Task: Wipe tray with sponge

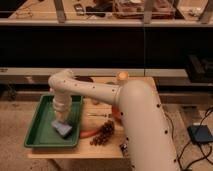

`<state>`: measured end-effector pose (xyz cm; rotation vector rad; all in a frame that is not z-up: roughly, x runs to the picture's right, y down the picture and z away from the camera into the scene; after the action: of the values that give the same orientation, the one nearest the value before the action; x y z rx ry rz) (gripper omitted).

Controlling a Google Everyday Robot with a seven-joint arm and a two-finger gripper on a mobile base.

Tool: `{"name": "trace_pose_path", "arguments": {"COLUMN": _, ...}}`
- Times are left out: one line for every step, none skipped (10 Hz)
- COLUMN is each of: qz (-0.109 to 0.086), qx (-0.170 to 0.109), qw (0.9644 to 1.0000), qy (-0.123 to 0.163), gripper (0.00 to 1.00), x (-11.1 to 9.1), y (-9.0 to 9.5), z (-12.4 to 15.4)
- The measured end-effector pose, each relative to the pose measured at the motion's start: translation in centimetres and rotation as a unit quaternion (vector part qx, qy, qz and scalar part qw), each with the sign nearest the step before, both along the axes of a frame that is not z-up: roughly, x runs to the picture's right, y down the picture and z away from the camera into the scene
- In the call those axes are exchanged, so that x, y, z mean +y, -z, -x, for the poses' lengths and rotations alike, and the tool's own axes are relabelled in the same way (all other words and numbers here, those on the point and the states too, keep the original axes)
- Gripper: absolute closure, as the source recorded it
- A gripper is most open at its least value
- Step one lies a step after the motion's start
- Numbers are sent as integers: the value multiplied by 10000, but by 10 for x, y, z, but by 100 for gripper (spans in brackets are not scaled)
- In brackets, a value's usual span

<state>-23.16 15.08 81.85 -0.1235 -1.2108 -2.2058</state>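
Observation:
A green tray [37,127] lies on the left end of the wooden table. A blue sponge [62,129] rests on the tray floor near its front right part. My gripper [60,119] comes straight down from the white arm [100,95] and is shut on the sponge, pressing it against the tray. The wrist hides the top of the sponge.
On the table [100,150] right of the tray lie a carrot [87,133], a dark bunch of grapes [104,134], cutlery [100,115] and, at the back, a pale cup with an orange [121,76] top and a dark bowl [85,79]. A dark box with cables [200,134] sits on the floor at right.

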Motion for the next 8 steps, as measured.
{"name": "trace_pose_path", "arguments": {"qz": -44, "qx": 162, "qw": 9998, "qy": -122, "gripper": 100, "x": -10, "y": -10, "z": -12}}
{"name": "trace_pose_path", "arguments": {"qz": -78, "qx": 275, "qw": 9993, "qy": -224, "gripper": 100, "x": -20, "y": -20, "z": -16}}
{"name": "trace_pose_path", "arguments": {"qz": -97, "qx": 371, "qw": 9988, "qy": -307, "gripper": 100, "x": -31, "y": -30, "z": -17}}
{"name": "trace_pose_path", "arguments": {"qz": -125, "qx": 444, "qw": 9982, "qy": -390, "gripper": 100, "x": -44, "y": -43, "z": -14}}
{"name": "trace_pose_path", "arguments": {"qz": -149, "qx": 493, "qw": 9976, "qy": -463, "gripper": 100, "x": -56, "y": -53, "z": -9}}
{"name": "trace_pose_path", "arguments": {"qz": -150, "qx": 517, "qw": 9974, "qy": -486, "gripper": 100, "x": -60, "y": -60, "z": -1}}
{"name": "trace_pose_path", "arguments": {"qz": -150, "qx": 531, "qw": 9972, "qy": -507, "gripper": 100, "x": -63, "y": -67, "z": 13}}
{"name": "trace_pose_path", "arguments": {"qz": -147, "qx": 522, "qw": 9972, "qy": -507, "gripper": 100, "x": -63, "y": -70, "z": 24}}
